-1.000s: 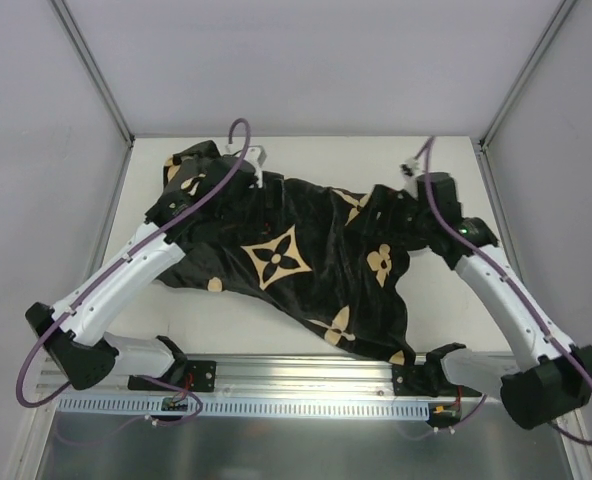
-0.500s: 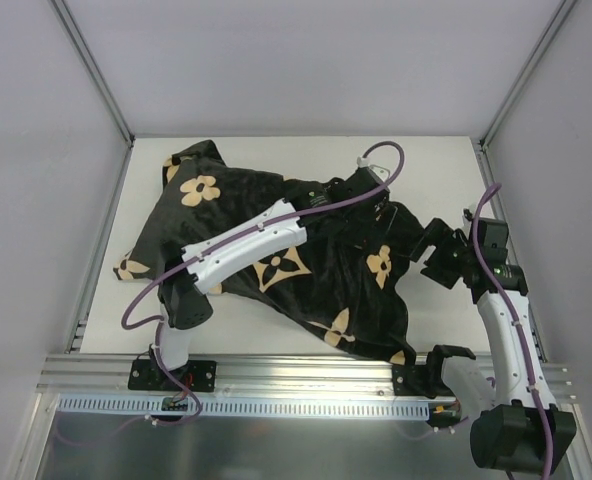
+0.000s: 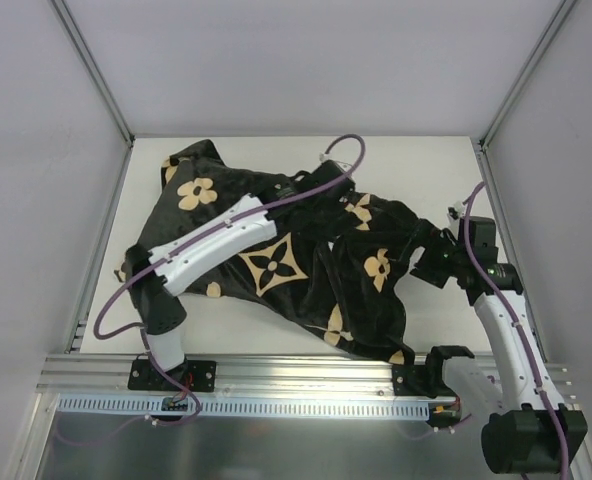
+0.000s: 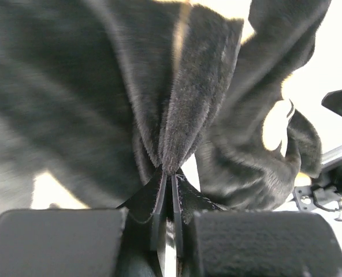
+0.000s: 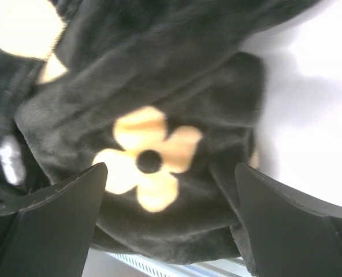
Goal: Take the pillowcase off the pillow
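Observation:
The black velvety pillowcase point(image 3: 306, 270) with tan flowers and diamond stars lies bunched across the middle of the table. The pillow is hidden inside it. My left arm reaches diagonally over the fabric, and my left gripper point(image 3: 301, 190) sits near its far middle. In the left wrist view this gripper point(image 4: 170, 176) is shut on a raised fold of the pillowcase point(image 4: 188, 98). My right gripper point(image 3: 418, 262) stands open at the cover's right edge. Its wrist view shows the jaws point(image 5: 171, 170) wide apart in front of a tan flower on the pillowcase point(image 5: 148, 158), with nothing pinched between them.
The white table top point(image 3: 446, 170) shows bare at the back and to the right of the fabric. An aluminium rail point(image 3: 296, 372) runs along the near edge by the arm bases. Grey enclosure walls point(image 3: 36, 150) stand on both sides.
My left arm moved a little to the right over the cover's middle and shut on a fold. My right gripper pulled off the fabric to the right and stays open.

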Motion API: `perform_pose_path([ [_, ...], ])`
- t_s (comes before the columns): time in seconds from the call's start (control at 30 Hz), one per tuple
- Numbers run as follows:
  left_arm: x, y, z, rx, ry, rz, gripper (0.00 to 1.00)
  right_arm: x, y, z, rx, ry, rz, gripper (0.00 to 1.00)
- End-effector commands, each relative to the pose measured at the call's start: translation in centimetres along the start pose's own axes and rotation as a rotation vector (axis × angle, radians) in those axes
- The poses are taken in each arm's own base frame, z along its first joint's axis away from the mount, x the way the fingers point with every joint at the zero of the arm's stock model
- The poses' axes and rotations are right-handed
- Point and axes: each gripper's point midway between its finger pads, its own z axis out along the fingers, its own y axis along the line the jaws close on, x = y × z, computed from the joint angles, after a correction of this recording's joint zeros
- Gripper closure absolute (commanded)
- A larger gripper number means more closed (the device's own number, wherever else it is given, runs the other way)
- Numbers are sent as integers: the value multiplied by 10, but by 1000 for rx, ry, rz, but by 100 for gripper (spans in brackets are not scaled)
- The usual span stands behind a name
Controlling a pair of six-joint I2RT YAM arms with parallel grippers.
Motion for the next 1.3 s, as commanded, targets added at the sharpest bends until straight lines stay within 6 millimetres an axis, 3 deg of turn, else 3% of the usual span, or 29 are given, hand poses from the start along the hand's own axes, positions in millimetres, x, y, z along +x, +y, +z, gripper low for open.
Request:
perform_pose_path([
  [0.0,-5,22,-44,71,-45,-99,100,-4,47,-5,-111,-23,-91,2],
  [0.13,-6,28,-55,120,-67,-129,100,7,78,4,-147,-1,-165,1],
  [0.23,-7,32,-57,125,-75,-142,100,22,87,23,-131,50,-197,3],
  [0.3,-8,35,-56,122,-77,-153,100,27,80,39,-79,70,-216,13],
  [0.33,-9,37,-57,122,-80,-157,100,27,75,43,-51,78,-219,42],
  [0.43,-11,50,-63,109,-95,-187,100,12,38,41,127,36,-200,97],
  [0.47,-3,56,-61,119,-70,-213,100,-3,26,33,145,-17,-155,99],
  [0.5,-8,74,-61,112,-85,-269,100,-10,17,28,147,-40,-126,99],
  [0.53,-11,85,-75,127,-130,-323,100,-8,3,26,154,-41,-97,99],
  [0.6,0,98,-69,200,-121,-407,100,-27,-20,9,180,-136,-30,99],
  [0.63,-7,117,-82,216,-179,-479,100,-27,-27,6,190,-143,-19,99],
  [0.67,-4,122,-81,231,-184,-501,100,-24,-31,5,188,-138,-15,99],
  [0.83,6,115,-68,297,-142,-538,100,-18,-19,4,147,-108,-8,99],
  [0.87,8,114,-64,298,-127,-544,100,-19,-6,1,130,-112,-42,96],
  [0.9,10,115,-60,293,-117,-550,100,-17,-3,-2,141,-111,-58,64],
  [0.93,10,116,-59,290,-116,-552,100,-23,0,-8,162,-145,-81,45],
  [1.0,11,116,-57,289,-115,-554,100,-27,26,-20,125,-178,-138,14],
  [1.13,11,116,-54,287,-118,-563,100,-36,67,-33,91,-271,-208,4],
  [1.23,13,114,-51,296,-109,-575,100,-20,105,-26,49,-253,-312,3],
  [1.27,12,114,-51,298,-113,-577,100,-14,110,-12,71,-216,-335,3],
])
